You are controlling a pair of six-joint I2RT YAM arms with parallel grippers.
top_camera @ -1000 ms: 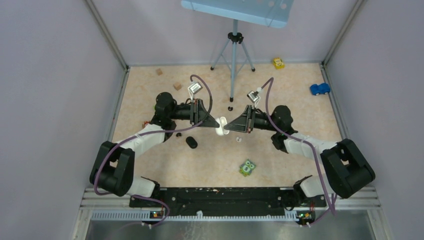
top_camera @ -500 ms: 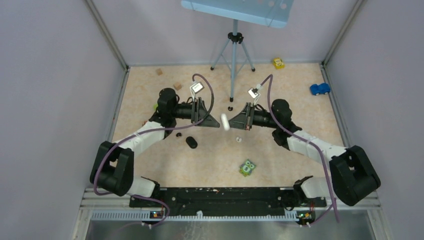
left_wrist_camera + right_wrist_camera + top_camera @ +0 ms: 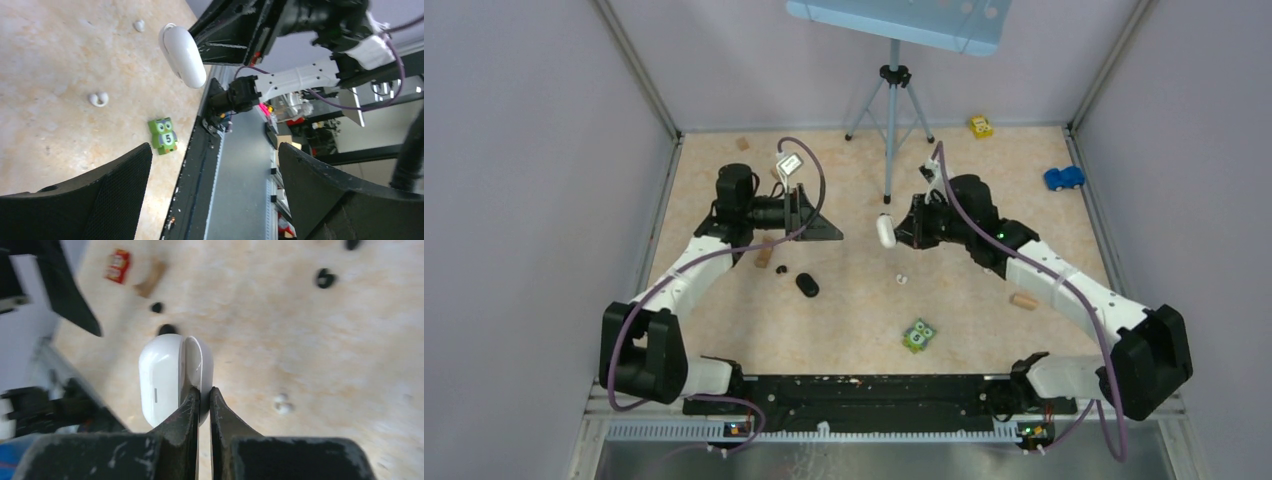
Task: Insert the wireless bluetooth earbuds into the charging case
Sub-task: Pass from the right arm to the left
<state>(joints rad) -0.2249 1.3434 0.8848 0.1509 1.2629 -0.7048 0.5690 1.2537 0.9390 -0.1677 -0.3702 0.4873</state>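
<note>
My right gripper (image 3: 900, 232) (image 3: 204, 399) is shut on the edge of the white charging case (image 3: 885, 231) (image 3: 167, 375) and holds it above the table. The left wrist view shows that case (image 3: 182, 55) hanging from the right fingers. My left gripper (image 3: 835, 234) (image 3: 215, 192) stands wide open and empty, left of the case and apart from it. One white earbud (image 3: 902, 279) (image 3: 282, 404) (image 3: 98, 99) lies on the table below the case, another further right. A black case (image 3: 807, 285) and a small black earbud (image 3: 781, 270) lie near the left arm.
A tripod (image 3: 891, 110) stands at the back centre with small black bits (image 3: 885, 216) by its foot. A green owl block (image 3: 918, 336) (image 3: 163, 135) lies near the front. Wooden cubes (image 3: 764, 258), a cork piece (image 3: 1023, 300), a blue car (image 3: 1063, 178) and a yellow car (image 3: 980, 126) are scattered about.
Both grippers met at the white case a second ago. The left one has opened and drawn back to the left. The right one has carried the case a little right and back.
</note>
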